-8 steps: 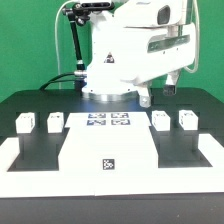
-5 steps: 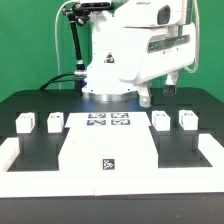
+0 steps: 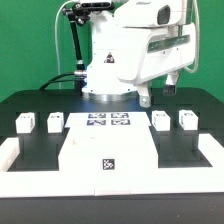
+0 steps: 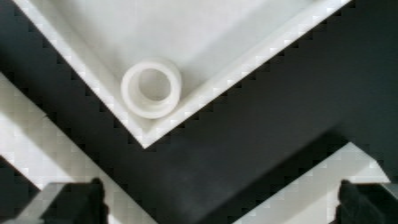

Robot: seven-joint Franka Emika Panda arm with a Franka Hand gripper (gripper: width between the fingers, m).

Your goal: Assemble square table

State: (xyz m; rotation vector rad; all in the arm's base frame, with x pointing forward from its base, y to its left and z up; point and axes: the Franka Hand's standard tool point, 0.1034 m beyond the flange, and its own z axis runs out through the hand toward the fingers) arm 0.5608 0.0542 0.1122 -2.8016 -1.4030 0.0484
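The white square panel (image 3: 90, 150) lies flat at the front middle of the black table, with one small tag on it. Two short white legs (image 3: 27, 123) (image 3: 56, 123) stand at the exterior view's left of it and two more (image 3: 161, 122) (image 3: 187, 121) at its right. My gripper (image 3: 160, 94) hangs high above the table in front of the right legs, touching nothing. In the wrist view a rimmed corner of the panel (image 4: 214, 40) with a round socket (image 4: 151, 88) shows, and my gripper (image 4: 217, 205) is open and empty, its dark fingers (image 4: 71, 205) far apart.
The marker board (image 3: 108, 121) lies just behind the panel. A long white U-shaped rail (image 3: 12, 155) runs along the table's left, front and right edges. The robot's white base (image 3: 110, 70) stands at the back middle, with a black cable at its left.
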